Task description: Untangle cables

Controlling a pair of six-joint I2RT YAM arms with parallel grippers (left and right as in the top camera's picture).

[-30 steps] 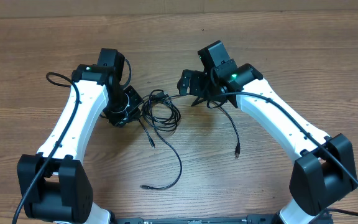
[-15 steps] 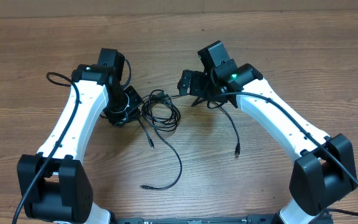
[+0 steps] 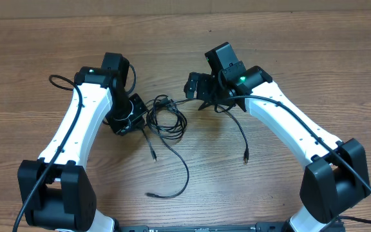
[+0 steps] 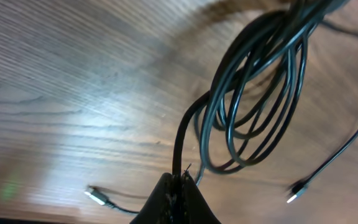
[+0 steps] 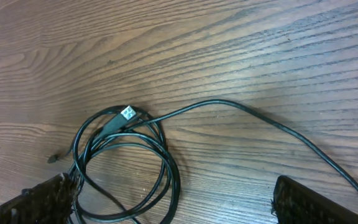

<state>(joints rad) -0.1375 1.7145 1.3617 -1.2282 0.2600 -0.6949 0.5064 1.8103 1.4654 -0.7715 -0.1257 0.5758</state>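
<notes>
Table (image 4: 73, 81): cables (image 4: 253, 93) in left end effector (image 4: 180, 182)

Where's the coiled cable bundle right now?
Overhead, the coiled bundle lies just right of the left gripper, which pinches one strand, and left of the right gripper.

The left arm (image 3: 76, 125) reached from the table's near edge toward its middle with the wrist bent downward, and the left gripper (image 4: 180, 183) was pinched tight on a cable (image 4: 182, 134). The right arm (image 3: 288, 122) mirrored it from the near right. The right gripper (image 5: 173, 208) hung low over the table, its fingers (image 5: 42, 199) spread wide and holding nothing.
</notes>
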